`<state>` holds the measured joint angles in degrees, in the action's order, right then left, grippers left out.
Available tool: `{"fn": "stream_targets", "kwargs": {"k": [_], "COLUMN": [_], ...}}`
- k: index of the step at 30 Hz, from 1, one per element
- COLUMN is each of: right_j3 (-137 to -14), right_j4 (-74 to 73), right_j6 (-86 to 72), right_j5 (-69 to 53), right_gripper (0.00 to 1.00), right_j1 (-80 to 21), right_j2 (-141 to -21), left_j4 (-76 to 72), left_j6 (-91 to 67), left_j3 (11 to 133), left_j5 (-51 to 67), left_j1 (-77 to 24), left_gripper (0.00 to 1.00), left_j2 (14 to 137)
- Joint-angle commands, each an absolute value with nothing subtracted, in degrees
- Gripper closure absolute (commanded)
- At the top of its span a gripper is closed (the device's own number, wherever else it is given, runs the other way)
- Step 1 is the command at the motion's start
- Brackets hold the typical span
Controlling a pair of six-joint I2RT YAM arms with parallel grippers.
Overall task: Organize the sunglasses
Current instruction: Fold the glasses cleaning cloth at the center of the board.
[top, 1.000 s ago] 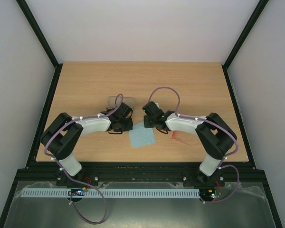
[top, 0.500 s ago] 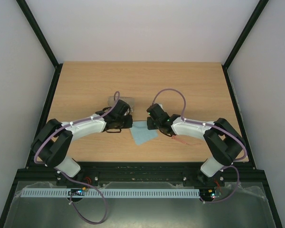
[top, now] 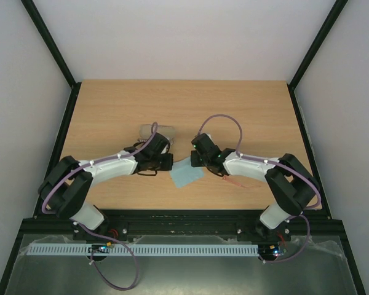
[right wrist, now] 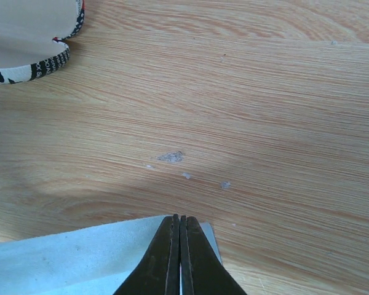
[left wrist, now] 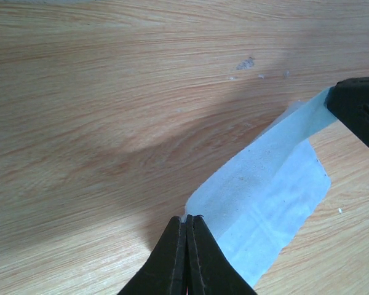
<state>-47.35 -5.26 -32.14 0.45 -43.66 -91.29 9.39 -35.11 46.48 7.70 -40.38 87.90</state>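
The light blue cloth (top: 186, 175) lies between my two grippers at the table's front middle. My left gripper (top: 170, 163) is shut on one far corner of the cloth (left wrist: 264, 184), pinching it at its tips (left wrist: 189, 219). My right gripper (top: 194, 161) is shut on the other far corner of the cloth (right wrist: 80, 258), its tips (right wrist: 179, 219) closed over the edge. The cloth's far edge is lifted and stretched between them. The sunglasses (top: 235, 180) show only as thin red-orange lines by my right forearm, mostly hidden under it.
The flag-patterned grey case (top: 152, 131) lies just behind my left gripper, partly hidden by it; its open rim shows in the right wrist view (right wrist: 34, 67). The right gripper's black fingers (left wrist: 360, 107) show at the right edge of the left wrist view.
Both arms have risen and lifted the cloth's far edge. The grippers now pinch its two far corners, and the cloth has shifted slightly.
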Motion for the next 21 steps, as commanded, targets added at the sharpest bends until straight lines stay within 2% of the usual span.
{"fn": "stream_targets", "kwargs": {"k": [1, 21], "right_j3": [-46.28, -42.65], "right_j4": [-4.11, -5.15], "right_j6": [-32.52, -33.28], "right_j5": [0.56, -0.34], "right_gripper": [0.99, 0.99], "right_j1": [-43.25, -43.24], "right_j2": [-89.38, -87.20], "left_j4": [9.66, 9.73], "left_j6": [-34.27, -34.89], "left_j3": [45.67, 44.34], "left_j5": [8.35, 10.57], "left_j1": [-41.19, -43.43], "left_gripper": [0.98, 0.98], "left_j2": [87.34, 88.39]}}
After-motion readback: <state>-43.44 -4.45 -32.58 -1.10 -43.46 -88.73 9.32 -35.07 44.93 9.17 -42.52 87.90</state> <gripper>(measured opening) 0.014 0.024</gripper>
